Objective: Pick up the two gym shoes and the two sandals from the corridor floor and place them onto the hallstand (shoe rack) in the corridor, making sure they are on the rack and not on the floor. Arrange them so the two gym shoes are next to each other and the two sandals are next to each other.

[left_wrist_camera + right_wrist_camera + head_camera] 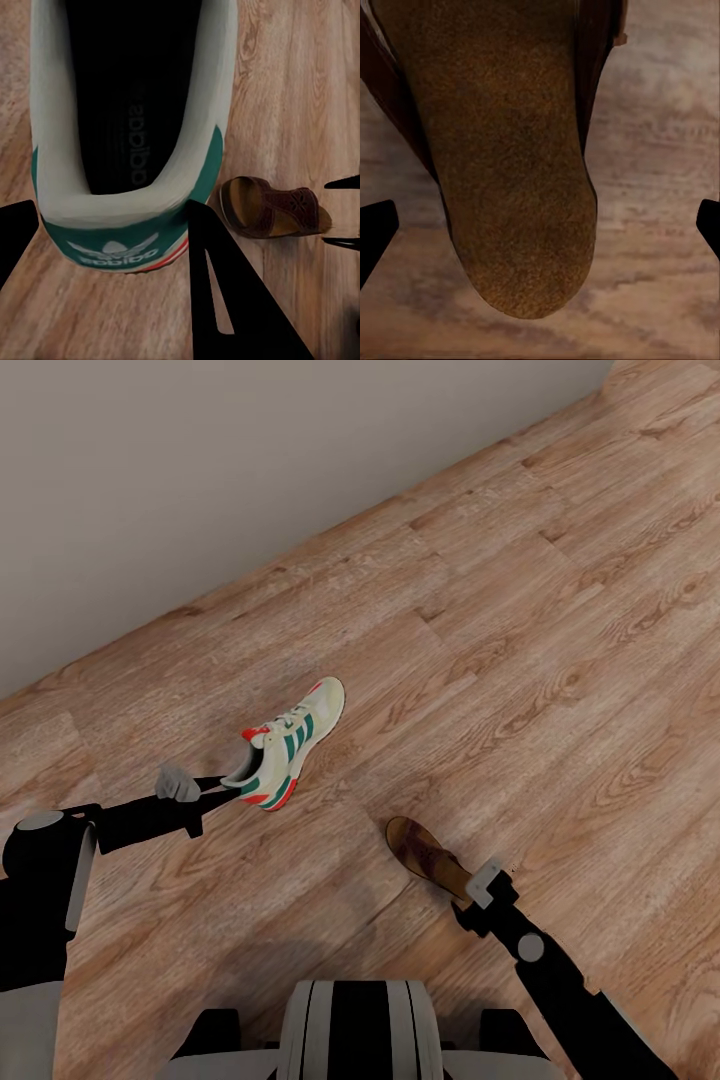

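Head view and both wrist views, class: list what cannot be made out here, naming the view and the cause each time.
- Gym shoe: head view, left gripper hides its heel; left wrist view, toe cut off by the edge.
- Sandal: head view, right gripper hides its rear end; right wrist view, straps cut off by the edge.
- Right grip: unclear whether the fingers actually clamp.

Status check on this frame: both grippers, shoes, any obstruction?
Left gripper closed on gym shoe heel. Right gripper open over sandal. Only sandal on corridor floor. No obstruction.
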Controlling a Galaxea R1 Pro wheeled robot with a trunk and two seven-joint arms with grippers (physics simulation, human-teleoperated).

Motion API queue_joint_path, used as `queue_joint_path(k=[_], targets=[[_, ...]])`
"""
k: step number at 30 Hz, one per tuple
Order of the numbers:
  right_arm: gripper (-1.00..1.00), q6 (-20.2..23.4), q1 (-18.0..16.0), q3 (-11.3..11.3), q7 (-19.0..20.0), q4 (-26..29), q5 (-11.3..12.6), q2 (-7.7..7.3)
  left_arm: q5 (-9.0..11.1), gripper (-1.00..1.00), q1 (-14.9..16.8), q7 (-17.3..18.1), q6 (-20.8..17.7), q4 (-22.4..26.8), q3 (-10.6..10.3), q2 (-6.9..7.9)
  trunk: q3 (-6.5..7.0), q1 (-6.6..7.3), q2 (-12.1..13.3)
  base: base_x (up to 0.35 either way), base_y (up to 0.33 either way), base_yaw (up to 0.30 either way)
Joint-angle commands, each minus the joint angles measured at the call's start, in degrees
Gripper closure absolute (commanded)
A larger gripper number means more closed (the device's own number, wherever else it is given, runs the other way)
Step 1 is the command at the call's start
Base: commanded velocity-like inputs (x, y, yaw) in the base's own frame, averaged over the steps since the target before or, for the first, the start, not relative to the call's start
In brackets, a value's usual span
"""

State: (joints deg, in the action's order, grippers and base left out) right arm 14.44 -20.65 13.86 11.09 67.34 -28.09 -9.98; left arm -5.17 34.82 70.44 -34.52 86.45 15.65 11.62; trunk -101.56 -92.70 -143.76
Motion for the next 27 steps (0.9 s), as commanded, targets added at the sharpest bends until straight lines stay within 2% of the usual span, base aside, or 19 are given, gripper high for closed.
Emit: queue_joint_path(k=[1,6,21,27], targets=[[-1.0,0.3,0.0,0.1,0.3,-0.3,-0.6,0.18,-0.3,1.0,0.0,0.4,-0.6,0.1,0.1,0.0,-0.03,0.01,0.0,0.0,0.0,0.0],[-1.0,0.3,-0.1,0.1,0.3,-1.5,-0.7,1.19,-0.3,1.0,0.0,0.4,-0.6,0.0,0.1,-0.02,-0.03,0.01,0.0,0.0,0.0,0.0],[-1.0,0.3,-0.2,0.0,0.2,-2.6,-0.6,1.28,-0.3,1.0,0.0,0.4,-0.6,0.0,0.1,-0.02,-0.03,0.01,0.0,0.0,0.0,0.0],[-1.0,0.3,-1.5,0.0,0.2,-2.7,-0.6,1.22,-0.4,1.0,0.0,0.4,-0.6,0.0,-1.5,-0.02,-1.36,-0.15,-0.1,0.0,0.0,0.0]])
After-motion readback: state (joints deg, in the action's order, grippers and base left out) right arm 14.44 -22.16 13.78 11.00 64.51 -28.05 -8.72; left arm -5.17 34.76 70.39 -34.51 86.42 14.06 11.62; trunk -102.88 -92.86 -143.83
